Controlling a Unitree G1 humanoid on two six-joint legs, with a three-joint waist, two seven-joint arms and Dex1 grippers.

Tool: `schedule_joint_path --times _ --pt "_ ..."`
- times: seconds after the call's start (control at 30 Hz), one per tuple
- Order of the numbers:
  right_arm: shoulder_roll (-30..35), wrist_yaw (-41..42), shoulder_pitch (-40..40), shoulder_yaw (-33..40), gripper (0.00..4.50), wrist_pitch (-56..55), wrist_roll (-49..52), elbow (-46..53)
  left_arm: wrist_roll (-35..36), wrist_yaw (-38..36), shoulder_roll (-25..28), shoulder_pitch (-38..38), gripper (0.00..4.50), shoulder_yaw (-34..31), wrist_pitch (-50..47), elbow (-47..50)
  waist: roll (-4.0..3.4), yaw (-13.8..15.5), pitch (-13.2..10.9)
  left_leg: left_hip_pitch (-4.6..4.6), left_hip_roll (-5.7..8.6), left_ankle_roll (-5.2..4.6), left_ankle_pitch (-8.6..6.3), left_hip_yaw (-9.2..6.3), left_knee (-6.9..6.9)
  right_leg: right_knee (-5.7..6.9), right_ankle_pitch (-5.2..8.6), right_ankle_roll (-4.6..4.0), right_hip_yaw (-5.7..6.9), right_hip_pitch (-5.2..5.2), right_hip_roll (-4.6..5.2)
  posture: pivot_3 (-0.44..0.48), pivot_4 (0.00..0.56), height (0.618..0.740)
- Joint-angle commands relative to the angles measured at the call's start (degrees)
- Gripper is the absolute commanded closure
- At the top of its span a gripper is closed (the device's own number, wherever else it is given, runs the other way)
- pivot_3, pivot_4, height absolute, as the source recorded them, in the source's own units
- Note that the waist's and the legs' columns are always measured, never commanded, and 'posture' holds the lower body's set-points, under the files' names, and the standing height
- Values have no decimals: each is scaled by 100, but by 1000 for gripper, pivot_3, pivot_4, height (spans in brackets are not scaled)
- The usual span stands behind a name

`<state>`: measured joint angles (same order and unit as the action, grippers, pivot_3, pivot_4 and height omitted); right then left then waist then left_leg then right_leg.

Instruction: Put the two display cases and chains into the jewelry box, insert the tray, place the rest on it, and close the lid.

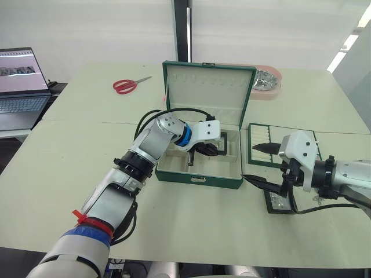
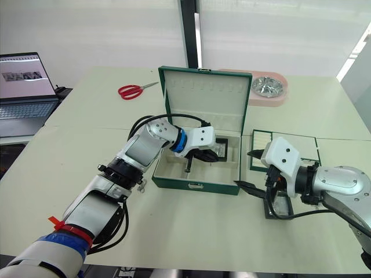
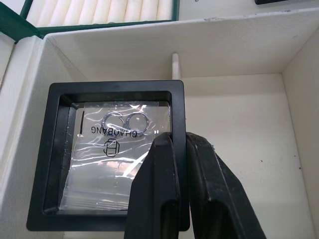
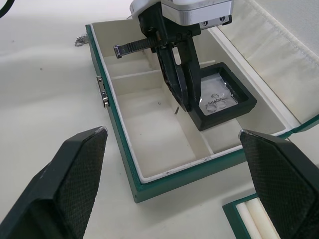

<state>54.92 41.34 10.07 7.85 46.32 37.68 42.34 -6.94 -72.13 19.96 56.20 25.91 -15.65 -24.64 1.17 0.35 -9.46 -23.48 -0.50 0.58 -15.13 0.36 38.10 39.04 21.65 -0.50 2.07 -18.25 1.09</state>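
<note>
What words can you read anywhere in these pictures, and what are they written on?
"CHAOBANG": printed on the clear film of the display case that the left gripper pinches by its frame inside the jewelry box; it reads upside down in the left wrist view, with a small logo beside it.
The laptop screen: too small to read.
No other text is readable.

2 display cases: one in jewelry box, one on desk. 1 tray, 1 scissors, 1 laptop.
</note>
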Motion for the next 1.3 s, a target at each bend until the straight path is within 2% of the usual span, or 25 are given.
schedule_joint_path --times 0.03,0.63,0.67,1.1,1.3 --pt "3 25 17 143 0 -94 9 92 -44 161 -47 83 4460 -44 155 -82 0 1 0 0 0 0 0 0 0 0 0 0 0 0 0 0 150 740" --pt "13 35 -63 208 0 -87 36 145 -10 156 -148 194 4460 -27 132 -290 0 6 0 -2 0 0 0 0 0 0 0 0 1 0 0 0 150 740" --pt "17 37 -64 212 0 -88 34 144 21 130 -148 220 3842 -51 94 -249 0 6 0 -2 0 0 0 0 0 0 0 0 1 0 0 0 150 740" --pt "24 102 -58 212 0 -166 -66 27 524 -202 156 410 111 -446 -625 779 0 6 0 -4 1 0 0 -2 0 -2 0 0 0 -1 0 0 150 740" --pt "109 145 -167 209 0 -333 -345 -93 1319 -498 601 -44 16 -938 -1403 1926 0 -20 0 -4 0 1 0 -3 -1 -1 0 0 0 -1 0 0 150 740"
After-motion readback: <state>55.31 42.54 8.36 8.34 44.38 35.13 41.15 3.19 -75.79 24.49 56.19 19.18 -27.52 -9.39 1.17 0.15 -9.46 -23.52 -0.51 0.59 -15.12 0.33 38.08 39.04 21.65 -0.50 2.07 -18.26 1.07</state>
